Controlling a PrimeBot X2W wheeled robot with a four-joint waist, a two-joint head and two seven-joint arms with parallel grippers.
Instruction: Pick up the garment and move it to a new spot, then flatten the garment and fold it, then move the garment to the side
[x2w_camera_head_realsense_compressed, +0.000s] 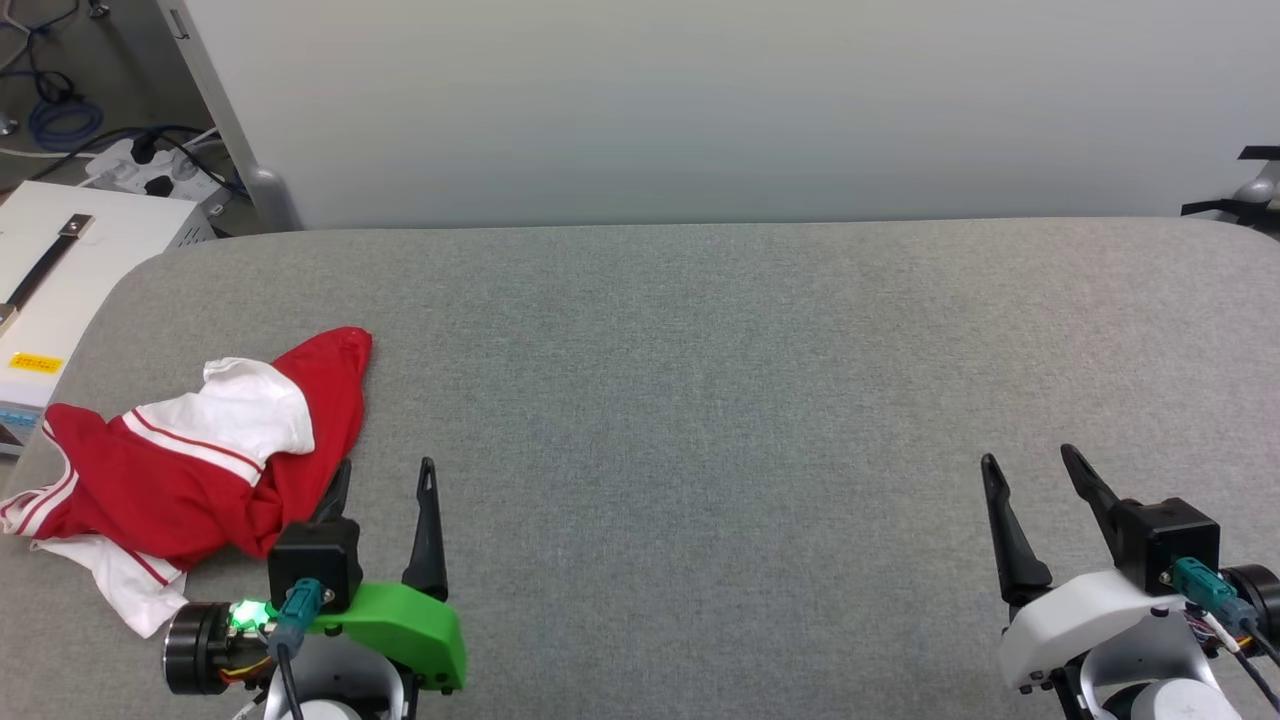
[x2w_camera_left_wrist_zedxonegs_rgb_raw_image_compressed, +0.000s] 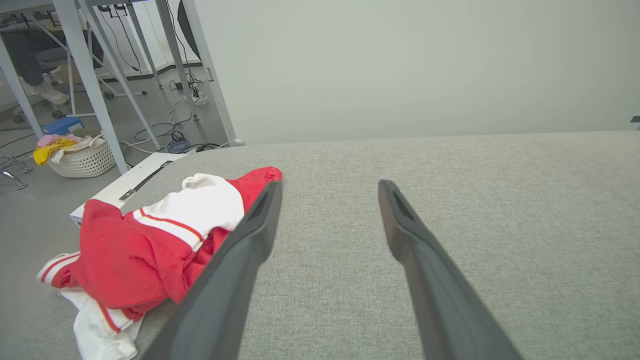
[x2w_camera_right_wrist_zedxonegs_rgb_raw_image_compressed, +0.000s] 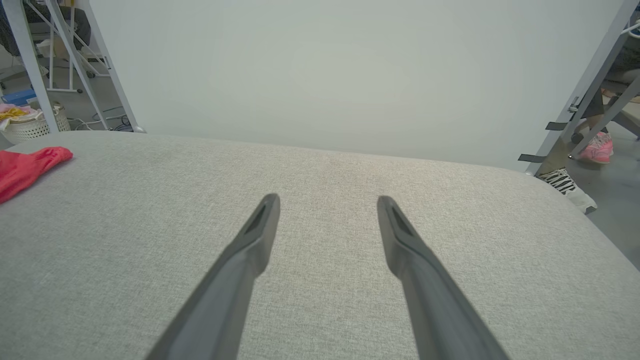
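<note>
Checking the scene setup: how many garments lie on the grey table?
1: the crumpled red-and-white garment at the table's left end, beside the open left gripper. None appears hidden.

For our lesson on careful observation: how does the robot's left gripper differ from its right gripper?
The left gripper has a green housing; the right gripper has a white one. The left gripper sits beside the crumpled garment; the right gripper is far from it, over bare table. Shared: both are open, hold nothing, and point forward across the table.
</note>
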